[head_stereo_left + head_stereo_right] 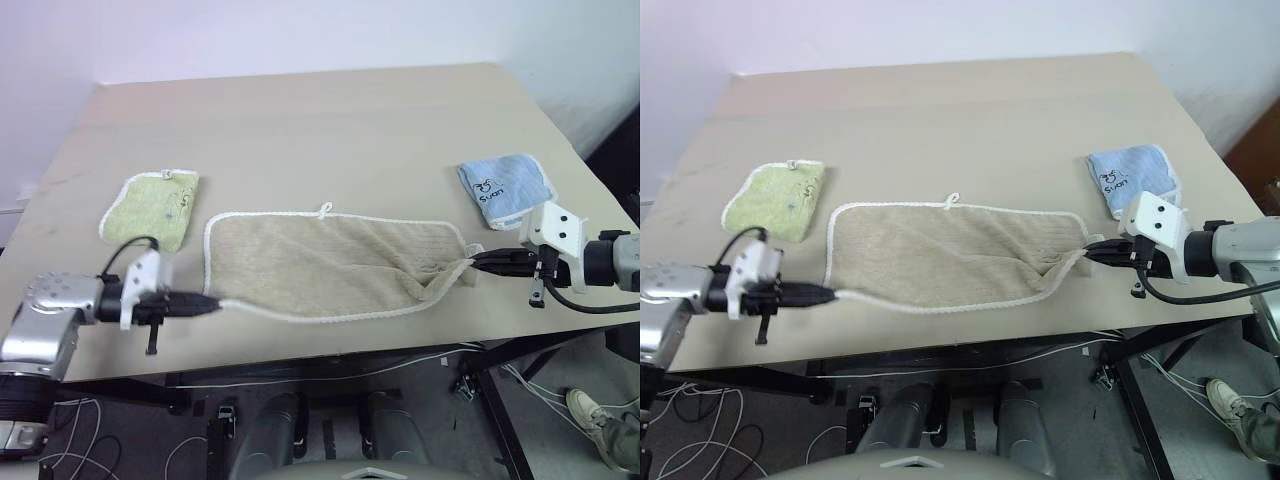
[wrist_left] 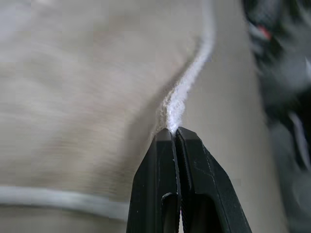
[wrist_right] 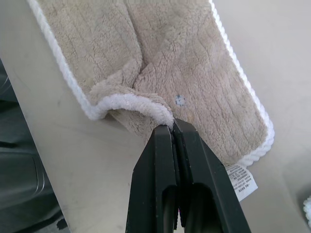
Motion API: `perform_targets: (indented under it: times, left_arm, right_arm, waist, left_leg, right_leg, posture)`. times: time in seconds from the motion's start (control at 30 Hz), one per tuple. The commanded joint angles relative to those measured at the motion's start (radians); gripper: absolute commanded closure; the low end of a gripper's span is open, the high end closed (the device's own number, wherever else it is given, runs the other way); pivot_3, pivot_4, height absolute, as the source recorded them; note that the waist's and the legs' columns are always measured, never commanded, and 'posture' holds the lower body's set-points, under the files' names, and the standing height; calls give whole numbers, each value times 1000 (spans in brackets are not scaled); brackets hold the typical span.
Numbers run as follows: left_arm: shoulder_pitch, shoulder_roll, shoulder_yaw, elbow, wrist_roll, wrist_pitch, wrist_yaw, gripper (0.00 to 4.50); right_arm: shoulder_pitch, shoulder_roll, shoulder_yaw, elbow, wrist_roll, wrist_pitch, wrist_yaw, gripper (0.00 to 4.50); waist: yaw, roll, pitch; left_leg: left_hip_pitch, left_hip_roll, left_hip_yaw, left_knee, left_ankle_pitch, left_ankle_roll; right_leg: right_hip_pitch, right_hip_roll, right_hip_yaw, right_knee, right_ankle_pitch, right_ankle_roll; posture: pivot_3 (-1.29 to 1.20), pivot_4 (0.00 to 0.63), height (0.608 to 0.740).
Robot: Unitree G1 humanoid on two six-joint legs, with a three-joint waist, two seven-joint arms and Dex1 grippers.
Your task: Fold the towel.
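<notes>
The towel (image 1: 330,265) is lying stretched between the claws, left gripper (image 1: 214,304) and right gripper (image 1: 474,260) each pinching a near corner's white edging.

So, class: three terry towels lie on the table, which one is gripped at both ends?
The long beige towel with white edging: the left gripper and right gripper each pinch a near corner. The green and blue towels lie untouched.

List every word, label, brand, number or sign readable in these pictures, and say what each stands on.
"Swan", black, under a small embroidered figure: on the light-blue folded towel.
Dark mark on the light-green folded towel: too small to read.
White care tag at the edge of the beige towel: printed lines too small to read.
Small mark on the beige towel near the right gripper: unreadable.
</notes>
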Motion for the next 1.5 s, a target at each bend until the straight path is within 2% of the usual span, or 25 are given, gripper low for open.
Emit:
perform_targets:
  times: [0.03,0.17,0.37,0.53,0.83,0.93,1.17,1.5]
  left_arm:
    - [31,89,81,-13,-39,64,-55,4460]
    - [197,169,155,-48,-33,75,-120,4460]
    - [384,177,279,-168,-81,160,-117,4460]
    - [527,186,376,-207,-65,185,-138,4460]
    - [632,203,473,-218,-66,222,-170,4460]
    - [589,170,457,-157,-35,131,-149,4460]
    - [368,89,326,5,-13,24,-118,4460]
    - [-26,23,112,356,118,-142,-115,4460]
  right_arm:
    - [4,-19,-38,-16,4,-12,10,4500]
    - [44,-48,-100,-42,28,7,41,4500]
    - [145,-78,-197,-86,41,24,88,4500]
    - [230,-102,-264,-115,53,36,149,4500]
    - [388,-115,-425,-217,83,78,285,4500]
    - [389,-114,-411,-243,104,92,290,4500]
    - [150,-51,-141,-106,69,43,168,4500]
    - [-212,119,105,338,-81,-118,95,4500]
  waist:
    - [-6,0,0]
    - [-8,1,0]
    - [2,0,-1]
    - [-3,1,-1]
    - [-1,1,-1]
    - [0,1,-1]
    - [-3,1,-2]
    - [-4,1,-2]
  left_leg:
    - [0,0,0,0,0,0]
    - [0,0,1,-2,0,-1]
    - [0,0,0,-4,-1,-1]
    - [1,0,0,-5,-1,-1]
    - [1,0,0,-6,-1,-1]
    - [1,0,0,-7,-1,-1]
    - [1,0,1,-7,-1,-1]
    - [0,0,1,-5,-1,-1]
  right_leg:
    - [0,0,0,0,0,0]
    - [-1,0,1,-1,-1,-1]
    - [0,-1,0,-2,-1,-1]
    - [0,-1,0,-4,-1,-1]
    - [1,-1,0,-6,-1,-1]
    - [1,-1,0,-6,-1,-1]
    - [-1,-2,0,-7,-1,-2]
    - [-1,-2,0,-5,0,-1]
  posture:
    - [0,150,740]
    - [0,150,740]
    - [0,150,740]
    - [0,150,740]
    - [0,150,740]
    - [0,150,740]
    - [0,150,740]
    - [0,150,740]
